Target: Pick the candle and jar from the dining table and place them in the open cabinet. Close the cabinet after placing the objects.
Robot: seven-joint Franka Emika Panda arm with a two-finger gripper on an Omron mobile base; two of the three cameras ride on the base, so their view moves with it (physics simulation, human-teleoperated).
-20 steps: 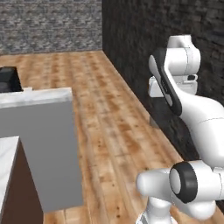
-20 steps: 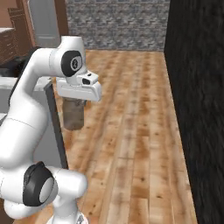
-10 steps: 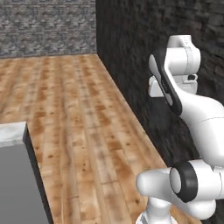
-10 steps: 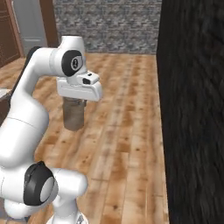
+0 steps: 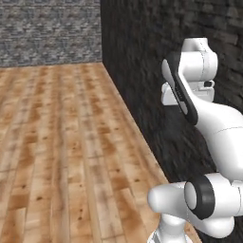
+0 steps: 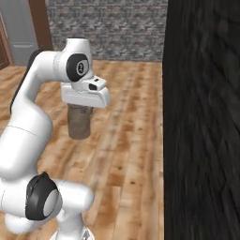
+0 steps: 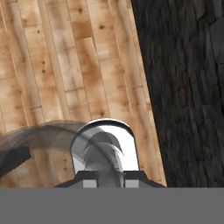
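Tool (image 6: 80,108) hangs under the white arm and is squeezed tight on the jar (image 6: 79,123), pinching it near its top. You can see the grey see-through jar hanging below the hand in the right base view, up in the air over the wooden floor (image 6: 126,140). In the hand view the jar (image 7: 105,151) sits right in front of the camera, with its round rim showing and floor planks behind it. A dark stone wall (image 6: 201,117) stands close on the right side.

My guess is that the robot is carrying the jar to the cabinet, which is not in sight right now. The candle would come after that, and closing the doors comes last.

To do this part well, keep the squeeze firm so the jar does not slip. Keep the jar straight up and do not swing it. Stay away from the dark wall while the base drives. When the shelf comes near, lower the jar slowly until its bottom sits flat, and let go only then
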